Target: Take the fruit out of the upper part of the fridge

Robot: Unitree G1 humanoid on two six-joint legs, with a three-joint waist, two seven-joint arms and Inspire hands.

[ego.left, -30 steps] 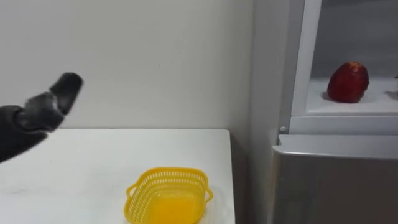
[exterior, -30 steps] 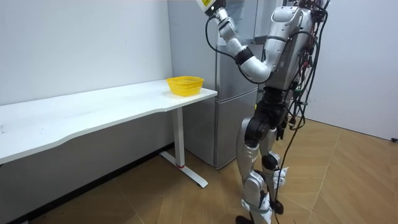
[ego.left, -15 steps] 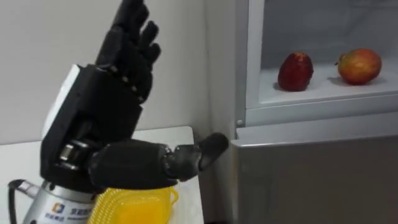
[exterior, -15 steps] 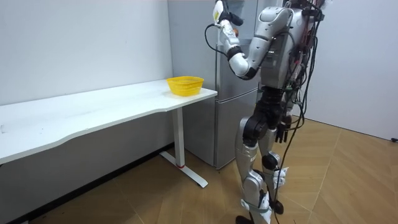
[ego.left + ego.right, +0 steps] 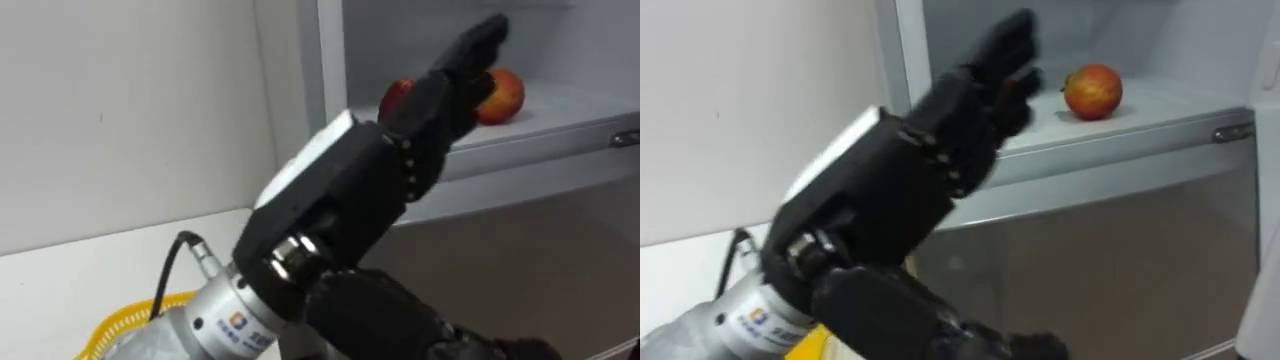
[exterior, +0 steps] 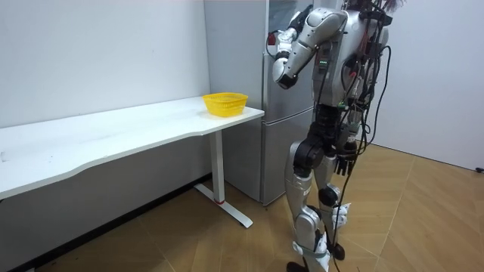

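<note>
Left arm raised, left hand (image 5: pixel 345 190) extended forward, fingers (image 5: pixel 468 55) straight

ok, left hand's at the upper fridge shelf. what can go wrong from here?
1. The left hand is open, fingers straight, right in front of the red fruit; a nudge could roll it or the apple off the shelf.
2. The hand hides most of the red fruit in the eye views, so closing on it is likely half blind.
3. The forearm sits close to the fridge frame and might clip it.
</note>
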